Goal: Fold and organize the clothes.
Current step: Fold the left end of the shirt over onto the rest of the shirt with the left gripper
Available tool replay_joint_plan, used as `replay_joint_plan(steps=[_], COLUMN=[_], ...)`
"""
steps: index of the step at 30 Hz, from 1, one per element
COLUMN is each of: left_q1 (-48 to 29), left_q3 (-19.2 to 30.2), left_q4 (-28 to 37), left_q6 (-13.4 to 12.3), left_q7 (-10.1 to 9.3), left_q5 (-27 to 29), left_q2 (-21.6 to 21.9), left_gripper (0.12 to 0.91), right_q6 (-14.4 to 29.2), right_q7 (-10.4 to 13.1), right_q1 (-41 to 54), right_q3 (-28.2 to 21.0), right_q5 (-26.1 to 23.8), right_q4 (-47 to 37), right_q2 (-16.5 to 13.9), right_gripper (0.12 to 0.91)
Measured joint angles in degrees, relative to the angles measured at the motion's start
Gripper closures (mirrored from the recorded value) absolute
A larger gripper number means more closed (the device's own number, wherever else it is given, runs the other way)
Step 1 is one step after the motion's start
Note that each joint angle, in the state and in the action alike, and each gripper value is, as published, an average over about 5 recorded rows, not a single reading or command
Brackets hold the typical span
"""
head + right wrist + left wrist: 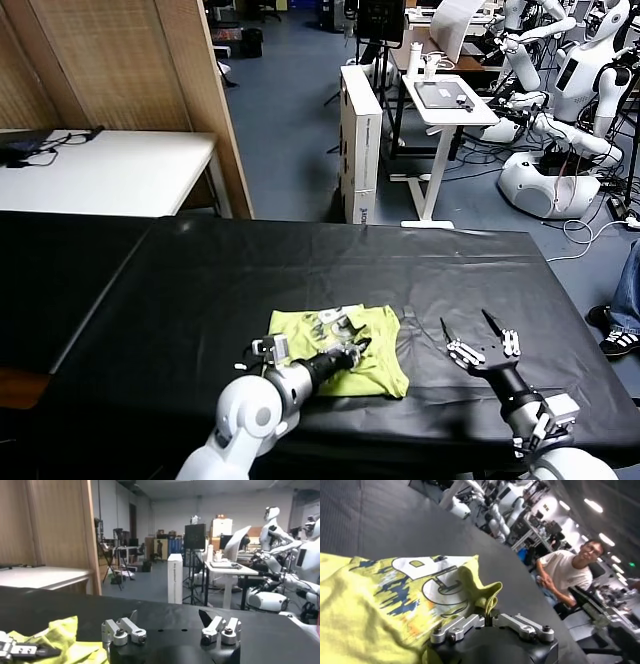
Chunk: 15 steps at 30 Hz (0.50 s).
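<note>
The lime yellow-green T-shirt [382, 358] lies folded small on the black table [200, 280], near the front edge, with its white printed graphic facing up [437, 585]. My left gripper [368, 347] rests over the shirt and is opening at a raised fold of its cloth [488, 599]. My right gripper [472, 326] is open and empty, just above the table to the right of the shirt and clear of it. In the right wrist view its fingers [133, 616] stand wide apart, with the shirt [62, 634] and the left gripper [20, 651] off to one side.
Black cloth covers the table to its far edge [400, 232]. Beyond it stand a white table [110, 170], a wooden partition [150, 70], a white box [360, 140], a white desk [445, 100] and other robots [560, 110]. A person [567, 575] is beside the table.
</note>
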Motion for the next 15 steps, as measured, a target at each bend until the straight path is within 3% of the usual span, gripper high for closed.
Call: replay_joint_plan(steps=[7,10,15], left_q1=[2.59,3.68,4.96], left_q3=[-0.99,-2.87,-7.98], left_q4=[-5.17,-8.04,-11.16], left_q6=[0.0,0.0,0.0], left_q7=[-0.5,0.02,0.61], left_q5=[-0.18,0.37,1.44], left_q2=[0.38,1.34,3.95], left_gripper=[0.188,0.132,0.124], right_q6=[-0.55,-0.37,0.09], right_q7=[-1.97,-3.88,-6.97], right_q1=[1.76,2.6,5.59], right_q3=[-4.76,-7.61,-14.43], right_q5=[-0.31,-1.47,-5.39], right_q4=[-0.54,-0.42,-0.42], right_q2=[-3.9,-6.6,-12.63], right_gripper=[0.118,0.118,0.118])
